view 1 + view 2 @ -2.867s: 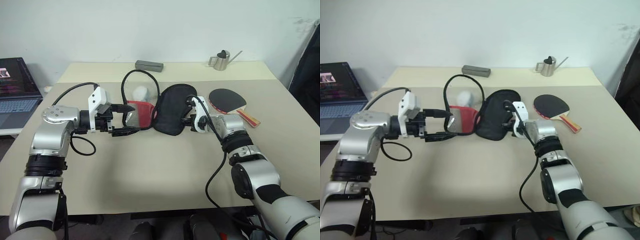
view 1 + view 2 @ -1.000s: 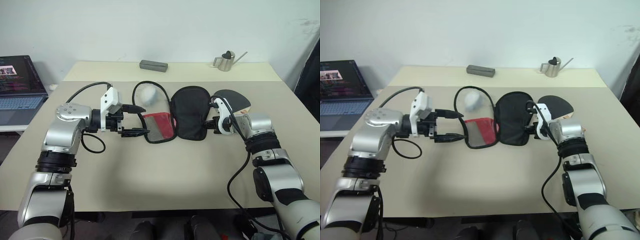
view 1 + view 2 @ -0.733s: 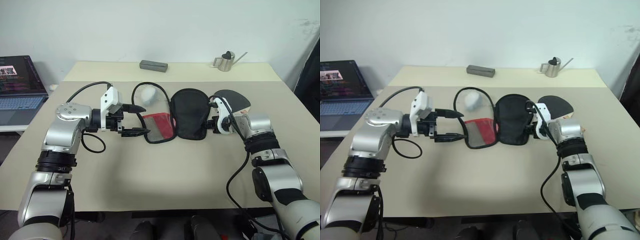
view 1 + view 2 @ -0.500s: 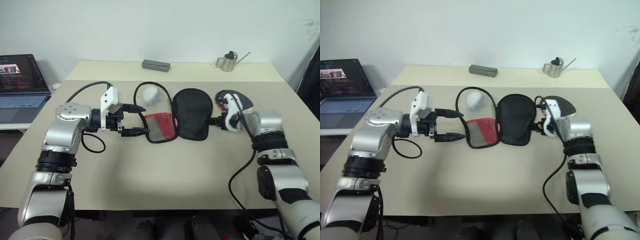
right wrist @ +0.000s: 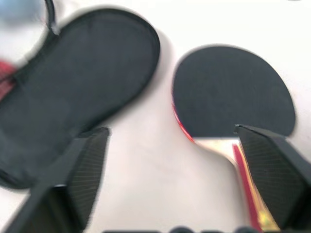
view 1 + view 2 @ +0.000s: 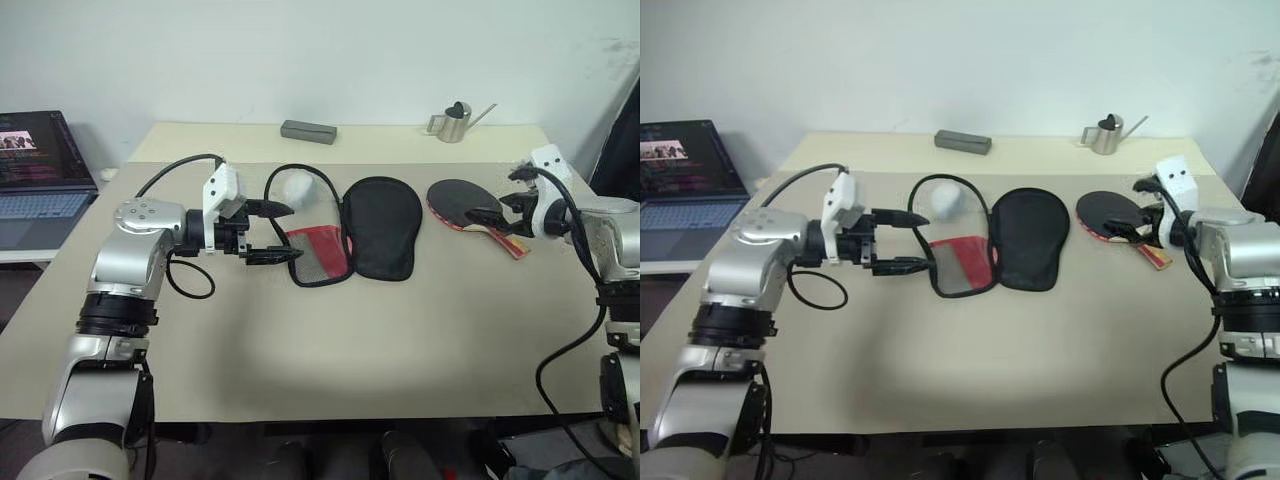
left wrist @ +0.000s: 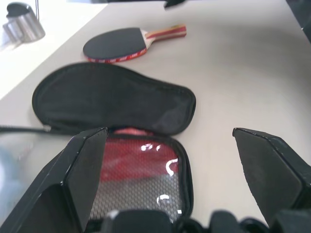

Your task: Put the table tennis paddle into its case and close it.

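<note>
The case lies unzipped and spread flat mid-table, its black half (image 6: 381, 226) beside its red mesh half (image 6: 319, 256). To the right of it lies the table tennis paddle (image 6: 461, 199), black face up, its wooden handle (image 6: 505, 240) pointing toward the table's right front. My right gripper (image 6: 497, 200) hangs open over the paddle's handle end, holding nothing. In the right wrist view the paddle (image 5: 233, 92) sits between and beyond the fingers (image 5: 73, 179). At the mesh half's left edge my left gripper (image 6: 293, 232) stands open and empty, with the mesh pocket (image 7: 141, 170) between its fingers (image 7: 73, 170).
A small white-grey ball (image 6: 293, 188) rests inside the black rim of the case's mesh half. A grey block (image 6: 308, 130) and a metal watering can (image 6: 455, 122) stand at the table's back. A laptop (image 6: 35, 175) sits off the left edge.
My right gripper let go of the case's black half, opened, and swung right and up to the paddle's handle. The case stays spread open. The left arm has kept still.
</note>
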Robot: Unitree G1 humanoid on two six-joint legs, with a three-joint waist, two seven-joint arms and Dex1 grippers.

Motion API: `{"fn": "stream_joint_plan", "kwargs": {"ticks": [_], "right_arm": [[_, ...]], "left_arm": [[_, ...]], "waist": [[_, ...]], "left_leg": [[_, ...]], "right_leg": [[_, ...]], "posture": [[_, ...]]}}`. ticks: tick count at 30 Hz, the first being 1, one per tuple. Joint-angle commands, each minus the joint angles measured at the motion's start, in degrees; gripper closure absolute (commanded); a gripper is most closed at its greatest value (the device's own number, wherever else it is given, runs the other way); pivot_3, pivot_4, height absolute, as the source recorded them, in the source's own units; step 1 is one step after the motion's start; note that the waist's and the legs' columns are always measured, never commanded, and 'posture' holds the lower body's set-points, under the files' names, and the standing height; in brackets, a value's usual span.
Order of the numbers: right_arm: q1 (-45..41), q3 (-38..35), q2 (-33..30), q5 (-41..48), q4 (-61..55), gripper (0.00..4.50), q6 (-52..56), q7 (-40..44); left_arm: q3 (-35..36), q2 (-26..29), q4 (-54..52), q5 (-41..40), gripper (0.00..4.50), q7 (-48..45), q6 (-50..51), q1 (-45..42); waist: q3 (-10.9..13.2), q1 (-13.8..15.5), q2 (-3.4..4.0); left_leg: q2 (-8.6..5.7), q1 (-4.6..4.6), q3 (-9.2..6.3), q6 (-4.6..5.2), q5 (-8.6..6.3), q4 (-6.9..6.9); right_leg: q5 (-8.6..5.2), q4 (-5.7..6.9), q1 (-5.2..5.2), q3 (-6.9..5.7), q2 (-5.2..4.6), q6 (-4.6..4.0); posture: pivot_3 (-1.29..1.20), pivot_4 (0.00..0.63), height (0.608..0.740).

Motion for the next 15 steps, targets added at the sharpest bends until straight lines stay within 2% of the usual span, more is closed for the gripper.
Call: {"fn": "stream_joint_plan", "kwargs": {"ticks": [1,12,15], "right_arm": [[0.1,1.0,-1.8,-2.2,3.2,0.04,-5.6,1.7],[-9.2,2.4,-0.1,-7.2,36.3,0.04,-24.4,7.6],[-12.2,2.0,0.1,-8.8,44.9,0.04,-28.3,6.7]], "left_arm": [[0.8,-0.4,0.3,-0.7,0.00,-0.1,-1.0,-1.9],[0.5,-1.8,0.8,-0.7,0.00,-0.4,-1.1,-3.2],[0.7,-1.6,0.5,-0.8,0.00,-0.4,-1.0,-3.3]], "waist": [[0.0,0.0,0.00],[0.0,-0.1,0.00],[0.0,-0.2,0.00]], "left_leg": [[0.00,0.00,0.01,0.00,0.00,0.00],[0.01,0.03,0.09,-0.01,0.01,-0.01],[0.02,0.03,0.10,-0.01,0.01,-0.01]], "right_leg": [[0.00,0.00,0.00,0.01,0.00,0.00],[0.00,-0.01,-0.01,0.04,0.01,0.00],[0.00,-0.02,0.00,0.05,0.02,0.00]], "posture": [[0.00,0.150,0.740],[0.00,0.150,0.740],[0.00,0.150,0.740]]}}
